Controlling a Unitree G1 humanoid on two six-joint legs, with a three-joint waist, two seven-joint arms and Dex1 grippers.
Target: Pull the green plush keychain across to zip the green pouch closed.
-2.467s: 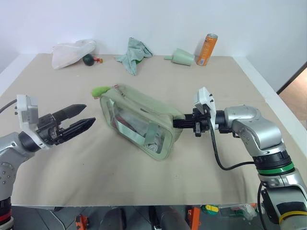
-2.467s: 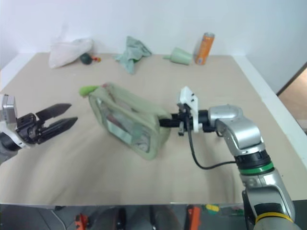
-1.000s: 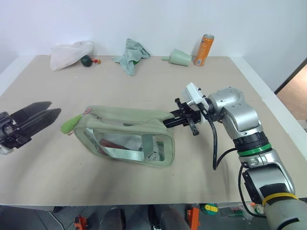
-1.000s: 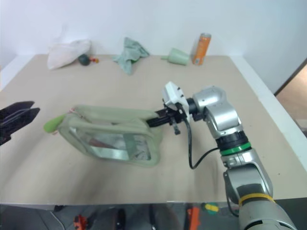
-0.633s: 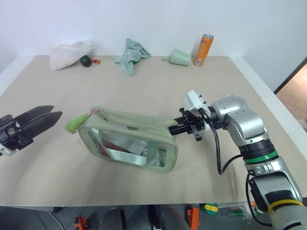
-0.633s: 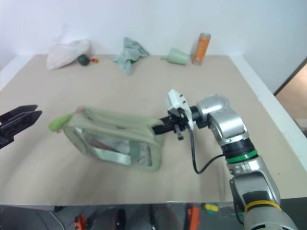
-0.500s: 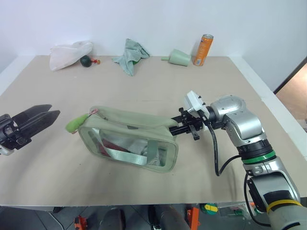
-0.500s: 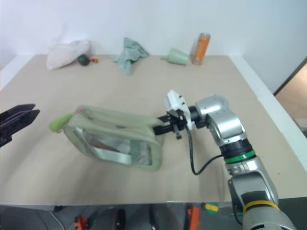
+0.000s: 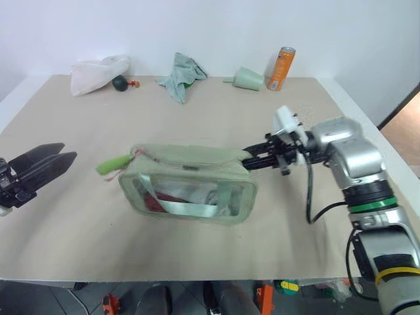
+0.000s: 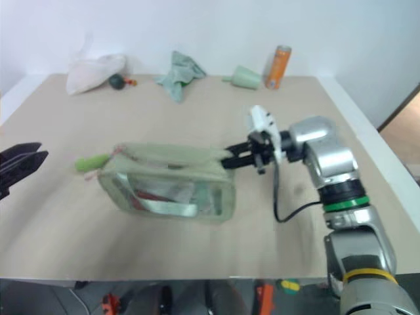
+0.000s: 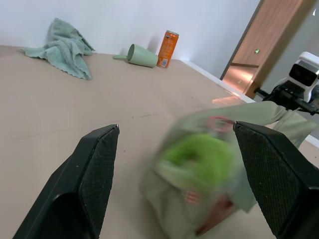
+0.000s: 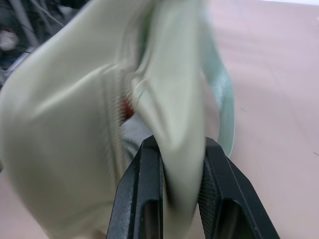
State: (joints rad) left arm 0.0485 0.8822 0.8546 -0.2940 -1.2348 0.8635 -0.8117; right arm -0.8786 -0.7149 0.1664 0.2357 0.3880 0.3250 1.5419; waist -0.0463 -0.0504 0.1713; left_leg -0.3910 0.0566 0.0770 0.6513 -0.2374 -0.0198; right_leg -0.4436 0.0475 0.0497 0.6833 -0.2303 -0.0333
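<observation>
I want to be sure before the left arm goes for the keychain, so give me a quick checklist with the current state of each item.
1. Right gripper shut on the green pouch end fabric: ok.
2. Left gripper open: ok.
3. Green plush keychain exposed at the pouch's far end, facing the left gripper: ok.
4. Left gripper around the keychain: not ok, apart from it.
5. Zipper fully closed: cannot tell.

The green plush keychain (image 11: 199, 155) is blurred between the left gripper's (image 11: 199, 172) fingers; the green pouch (image 12: 99, 124) is blurred above the right gripper (image 12: 182, 164).
</observation>
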